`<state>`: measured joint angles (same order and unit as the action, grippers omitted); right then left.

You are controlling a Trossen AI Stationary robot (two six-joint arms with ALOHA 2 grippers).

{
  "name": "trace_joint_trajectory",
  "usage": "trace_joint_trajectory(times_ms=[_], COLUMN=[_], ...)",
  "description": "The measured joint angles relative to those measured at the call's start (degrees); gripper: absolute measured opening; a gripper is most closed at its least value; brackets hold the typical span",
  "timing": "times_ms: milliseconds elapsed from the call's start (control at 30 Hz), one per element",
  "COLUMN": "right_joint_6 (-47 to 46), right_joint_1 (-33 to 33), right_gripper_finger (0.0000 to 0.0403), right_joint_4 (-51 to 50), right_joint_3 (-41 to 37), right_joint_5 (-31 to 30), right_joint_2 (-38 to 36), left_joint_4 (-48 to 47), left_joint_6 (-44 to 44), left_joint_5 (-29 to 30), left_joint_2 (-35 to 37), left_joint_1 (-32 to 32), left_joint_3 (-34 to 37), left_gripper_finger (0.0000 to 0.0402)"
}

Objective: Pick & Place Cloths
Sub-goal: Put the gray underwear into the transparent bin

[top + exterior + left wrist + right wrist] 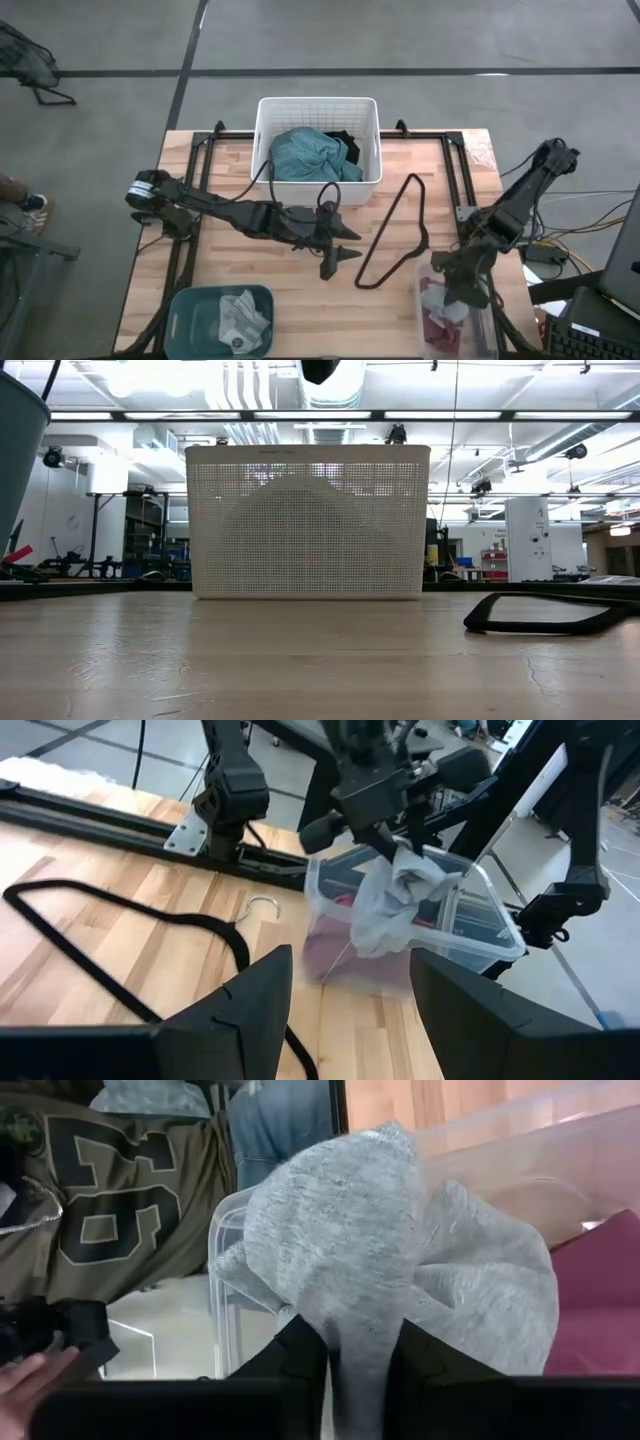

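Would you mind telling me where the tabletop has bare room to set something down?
Bare wood lies left of the white basket, and between the teal bin and the clear bin. The middle is crowded: the left gripper and the wire hanger.

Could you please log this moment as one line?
right claw: holding grey rag over clear bin | left claw: open, mid-table | hanger: on table

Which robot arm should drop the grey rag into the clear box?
The right. The right gripper already pinches the grey rag directly above the clear bin, where a maroon cloth lies. The left gripper is open, empty and mid-table, near the hanger.
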<state>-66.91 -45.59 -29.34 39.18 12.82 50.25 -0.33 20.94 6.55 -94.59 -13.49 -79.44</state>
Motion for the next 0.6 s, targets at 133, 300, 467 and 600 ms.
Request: trace_joint_trajectory(times_ms=[133, 300, 467, 600], right_joint_6=[-0.7, -0.3, 2.2, -2.6], right_joint_1=[-0.6, -0.7, -1.1, -1.2], right_gripper_finger=[0.0093, 0.0137, 0.0172, 0.0184], right_joint_4=[0.0, -0.4, -3.8, -11.2], right_joint_3=[0.2, 0.2, 0.0, -0.1], right_joint_5=[-1.2, -3.1, -3.8, -0.8], right_joint_2=[1.9, 2.1, 1.0, 0.0], left_joint_4=[-1.4, -1.6, -2.9, -6.1], left_joint_6=[0.6, 0.8, -0.4, -0.7], left_joint_5=[0.4, 0.9, 0.9, 0.9], left_joint_2=[0.0, 0.0, 0.0, 0.0], left_joint_1=[0.0, 0.0, 0.0, 0.0], left_joint_3=[0.1, 0.1, 0.1, 0.1], left_gripper_finger=[0.0209, 0.0209, 0.0209, 0.0209])
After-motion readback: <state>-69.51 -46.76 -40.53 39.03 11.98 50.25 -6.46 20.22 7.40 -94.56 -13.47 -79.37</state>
